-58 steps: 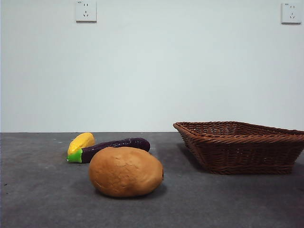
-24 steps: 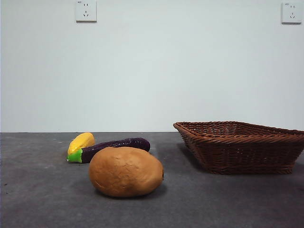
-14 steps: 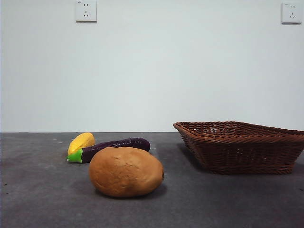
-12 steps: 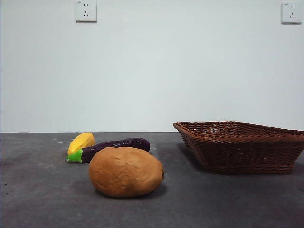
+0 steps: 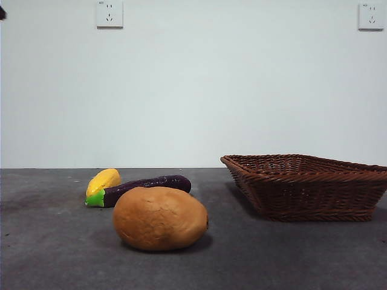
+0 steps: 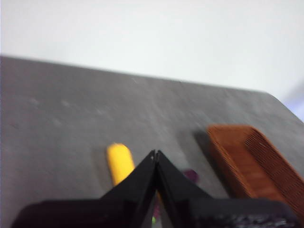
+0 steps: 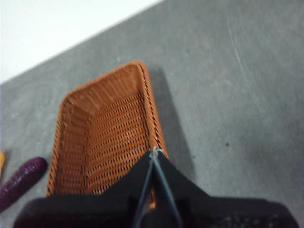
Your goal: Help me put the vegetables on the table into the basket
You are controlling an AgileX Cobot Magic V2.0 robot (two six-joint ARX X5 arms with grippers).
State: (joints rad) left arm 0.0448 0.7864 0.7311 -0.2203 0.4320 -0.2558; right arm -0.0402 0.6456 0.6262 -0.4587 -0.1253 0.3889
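A big tan-brown potato (image 5: 160, 218) lies on the dark grey table (image 5: 54, 254) at front centre-left. Behind it lie a dark purple eggplant (image 5: 142, 188) with a green cap and a small yellow piece (image 5: 103, 180). The brown wicker basket (image 5: 305, 184) stands at the right, with nothing in it. My left gripper (image 6: 155, 154) is shut and empty, high above the yellow piece (image 6: 119, 161) and an eggplant tip (image 6: 191, 175). My right gripper (image 7: 154, 153) is shut and empty, above the basket (image 7: 109, 128); the eggplant (image 7: 21, 180) shows beside it.
A black arm tip (image 5: 2, 12) shows at the top left corner of the front view. Two wall sockets (image 5: 109, 14) sit high on the white wall behind the table. Open table surface lies between the potato and the basket.
A black arm tip has come into the top left corner of the front view. The vegetables and the basket have not moved.
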